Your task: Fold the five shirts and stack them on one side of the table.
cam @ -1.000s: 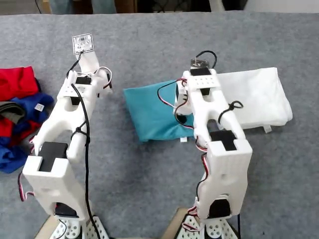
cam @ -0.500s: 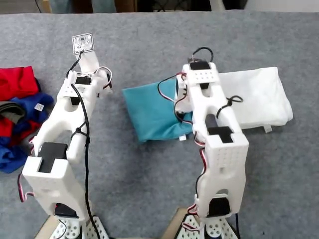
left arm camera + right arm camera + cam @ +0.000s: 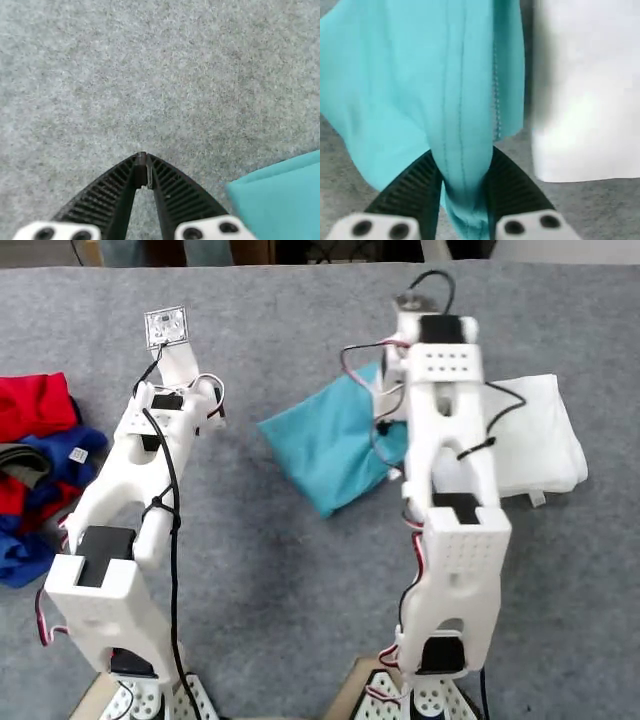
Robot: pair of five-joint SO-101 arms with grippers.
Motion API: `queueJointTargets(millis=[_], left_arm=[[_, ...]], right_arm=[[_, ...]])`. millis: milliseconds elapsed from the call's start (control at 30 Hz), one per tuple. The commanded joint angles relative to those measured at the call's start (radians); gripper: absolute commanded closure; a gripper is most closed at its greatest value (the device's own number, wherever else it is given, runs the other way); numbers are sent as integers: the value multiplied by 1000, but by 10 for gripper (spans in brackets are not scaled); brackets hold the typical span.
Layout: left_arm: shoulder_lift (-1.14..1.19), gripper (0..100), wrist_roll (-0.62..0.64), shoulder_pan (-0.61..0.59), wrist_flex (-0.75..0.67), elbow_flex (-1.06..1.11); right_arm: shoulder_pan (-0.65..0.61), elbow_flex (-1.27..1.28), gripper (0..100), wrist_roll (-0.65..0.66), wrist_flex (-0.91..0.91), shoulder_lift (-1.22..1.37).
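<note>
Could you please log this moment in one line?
right gripper shut on teal shirt | left gripper shut, empty | white shirt folded

Bright, even, diffuse lighting from overhead. Soft, short shadows on the grey desk beside both arms, edges faint. Near overexposure on the white shirt in the right wrist view, folds washed out; dark shadow band along its edge next to the teal shirt. Cloth there blurred throughout. Desk weave crisp in the left wrist view, evenly lit across the frame.
</note>
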Motion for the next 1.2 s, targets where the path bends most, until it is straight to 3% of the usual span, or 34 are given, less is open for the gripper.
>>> queueJointTargets(millis=[0,433,633,1000,1167], left_arm=[[-57,971,5,-10,5,-8],[-57,971,5,-8,5,-4],[-57,971,5,-5,5,-2],[26,971,5,-12,9,-48],[26,971,5,-12,11,-47]], right_arm=[[71,-62,985,41,11,-10],[420,-70,984,315,-2,-120],[574,-134,983,376,-58,-119],[601,-137,973,407,-81,-119],[617,-137,786,407,-80,-119]])
